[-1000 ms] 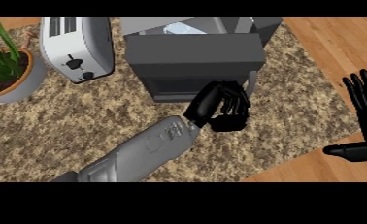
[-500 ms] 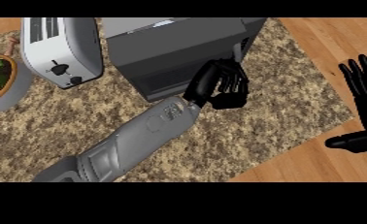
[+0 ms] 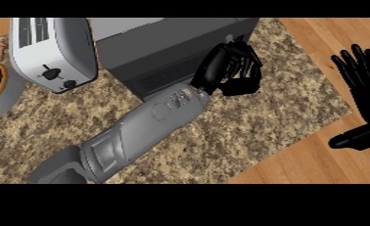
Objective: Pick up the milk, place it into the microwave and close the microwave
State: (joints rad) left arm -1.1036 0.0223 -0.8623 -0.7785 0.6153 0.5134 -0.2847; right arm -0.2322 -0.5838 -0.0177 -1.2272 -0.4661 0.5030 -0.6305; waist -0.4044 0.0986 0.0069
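Since a moment ago our left hand point(image 3: 230, 68), fingers curled and empty, has been pushing the microwave point(image 3: 173, 49) door shut. Milk out of sight, presumably inside. Right hand point(image 3: 356, 76) rests open at right. Risk: curled fingers slip off, leaving the door ajar.

A speckled brown-and-tan granite counter point(image 3: 239, 132) fills most of the view from above, bordered on the right by a band of warm orange wood point(image 3: 318, 156) with visible grain running to the upper right corner. A white and grey toaster point(image 3: 54, 51) with two slots and dark knobs stands on the stone at the upper left. Light falls evenly, with soft shadows on the granite beside the toaster's base
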